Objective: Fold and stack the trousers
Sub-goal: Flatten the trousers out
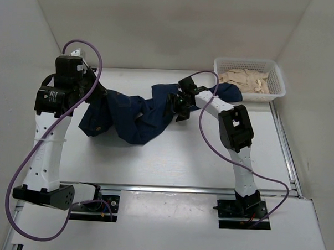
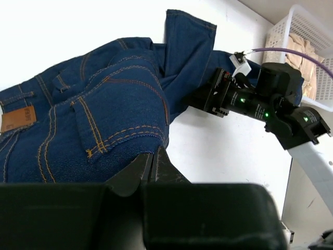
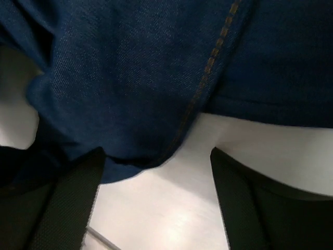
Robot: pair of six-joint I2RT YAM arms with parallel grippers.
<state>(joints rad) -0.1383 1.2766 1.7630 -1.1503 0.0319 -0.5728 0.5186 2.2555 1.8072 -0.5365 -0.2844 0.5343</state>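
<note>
Trousers: dark blue denim, crumpled in a loose heap mid-tabletop, running from the left arm across to the right arm, one leg trailing far-right toward the basket.

Left tool: fingers pressed together. Left wrist view has the tool with its tips right at the near edge of a raised denim fold. It looks like it is pinching the cloth there. A back pocket with tan stitching sits just above the tips, and the tan leather patch is at the far left of that view.

Right tool: spread wide, down at the middle of the heap. In the right wrist view, one finger is on the left and the other on the right, with bare tabletop showing between them. Denim fills the top of that view, a stitched seam runs diagonally through it, and a fold droops over the left finger. Nothing is clamped. The left wrist view shows the same tool nosed against the leg fabric, touching or just beside it, can't tell which.

The basket is white, at the far-right corner of the tabletop, with beige cloth inside. Well apart from the left arm, and near the trailing leg.
</note>
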